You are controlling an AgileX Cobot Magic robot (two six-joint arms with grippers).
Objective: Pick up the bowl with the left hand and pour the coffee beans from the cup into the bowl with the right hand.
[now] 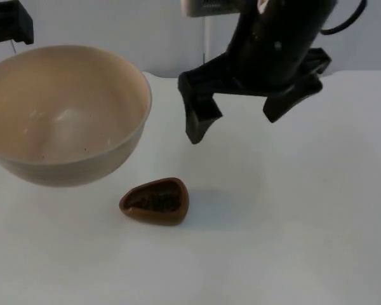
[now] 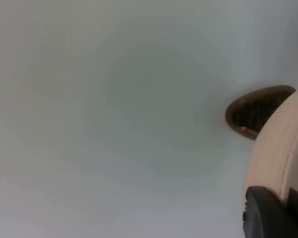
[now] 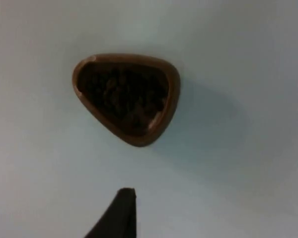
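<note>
A large cream bowl hangs above the table's left side, held by my left gripper at its left rim. In the left wrist view one black fingertip presses on the bowl's rim. The bowl is empty apart from a few dark specks. A small brown cup with rounded corners stands on the table in front of the bowl, with dark coffee beans in it. My right gripper hovers open above and behind the cup, apart from it. Its fingertip points toward the cup.
The white table stretches wide to the right of the cup and in front of it. The grey partition wall closes off the back. The cup's edge peeks out beside the bowl in the left wrist view.
</note>
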